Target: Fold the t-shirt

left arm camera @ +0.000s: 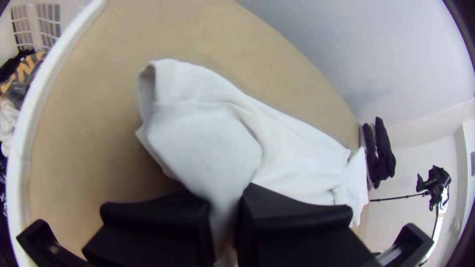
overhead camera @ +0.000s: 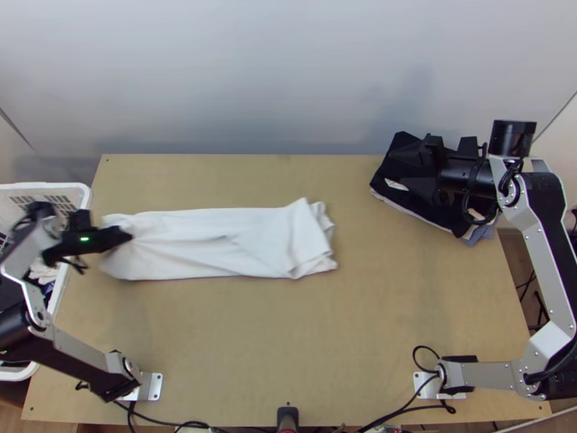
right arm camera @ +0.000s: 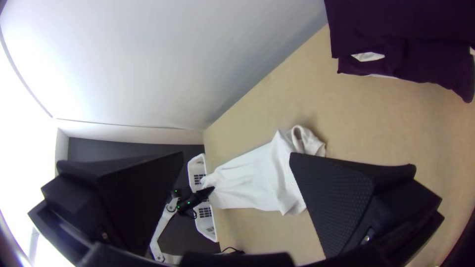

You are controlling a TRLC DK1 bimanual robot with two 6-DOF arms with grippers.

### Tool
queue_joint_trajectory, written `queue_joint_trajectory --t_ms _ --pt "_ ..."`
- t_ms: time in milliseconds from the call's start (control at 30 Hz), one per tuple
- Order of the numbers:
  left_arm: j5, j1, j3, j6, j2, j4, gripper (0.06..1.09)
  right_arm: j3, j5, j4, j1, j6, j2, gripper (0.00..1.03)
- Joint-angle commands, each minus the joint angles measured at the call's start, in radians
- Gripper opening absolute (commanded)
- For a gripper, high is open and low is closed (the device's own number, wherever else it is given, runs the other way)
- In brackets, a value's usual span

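In the top view, the white t-shirt (overhead camera: 209,242) lies as a long, narrow strip across the left and middle of the counter (overhead camera: 288,339), nearer its far edge than its near edge. The left gripper (overhead camera: 124,237) is at the strip's left end. The left wrist view adds the grasp itself: the fingers are clenched on white cloth, drawn up into a gathered ridge between them, beside a hollow, open-mouthed fold. It also looks into the basket (overhead camera: 81,190) by the counter's left edge, onto dark, orange-patterned and white clothes.

The right gripper (overhead camera: 411,167) is over the pile of dark clothes (overhead camera: 382,180) at the counter's far right corner; the top view shows pale and bluish layers under the black one. The right wrist view shows its fingers released, wide apart, and a curled loop of cloth at the shirt's rumpled right end.
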Motion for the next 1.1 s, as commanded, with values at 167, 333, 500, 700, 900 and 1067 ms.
queue_joint_trajectory --t_ms 167,333,500,700,900,1067 --pt "0.003 -0.185 0.189 -0.100 -0.286 -0.301 0.09 -0.024 0.000 0.007 -0.003 -0.009 -0.016 0.99" --pt "-0.005 -0.514 0.247 -0.308 -0.304 -0.266 0.09 -0.035 0.000 0.007 -0.018 -0.013 -0.033 0.99" --pt "-0.057 -0.740 0.270 -0.451 -0.211 -0.134 0.09 -0.042 0.000 0.007 -0.020 -0.016 -0.050 0.99" --pt "-0.103 -0.901 0.358 -0.529 -0.025 -0.051 0.09 -0.062 0.000 0.007 -0.021 -0.020 -0.071 0.99" --pt "-0.107 -0.995 0.494 -0.584 0.147 -0.027 0.09 -0.122 0.002 0.009 -0.021 -0.025 -0.116 0.99" --pt "-0.115 -1.079 0.603 -0.614 0.283 -0.018 0.09 -0.163 0.006 0.012 -0.021 -0.025 -0.132 0.99"
